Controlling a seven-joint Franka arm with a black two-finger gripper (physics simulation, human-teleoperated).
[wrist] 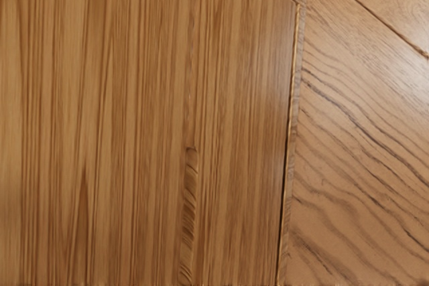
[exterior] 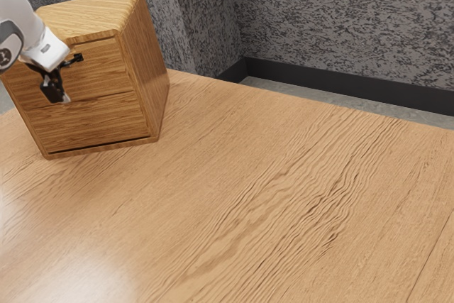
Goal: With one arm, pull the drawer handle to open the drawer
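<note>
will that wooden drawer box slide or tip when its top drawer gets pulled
Likely stiff: the drawer box looks like wood panels. It stands on a glossy table, so it may slide with the pull; its broad base makes tipping unlikely.

Speckled grey walls (exterior: 340, 12) behind the wooden table (exterior: 284, 196), black baseboard (exterior: 355, 85) beneath, grey floor (exterior: 397, 111) past the table's far edge

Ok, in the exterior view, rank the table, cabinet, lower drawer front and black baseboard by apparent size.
1. table
2. cabinet
3. lower drawer front and black baseboard: about alike in this view; the baseboard is farther off, so I leave them unranked.
</note>
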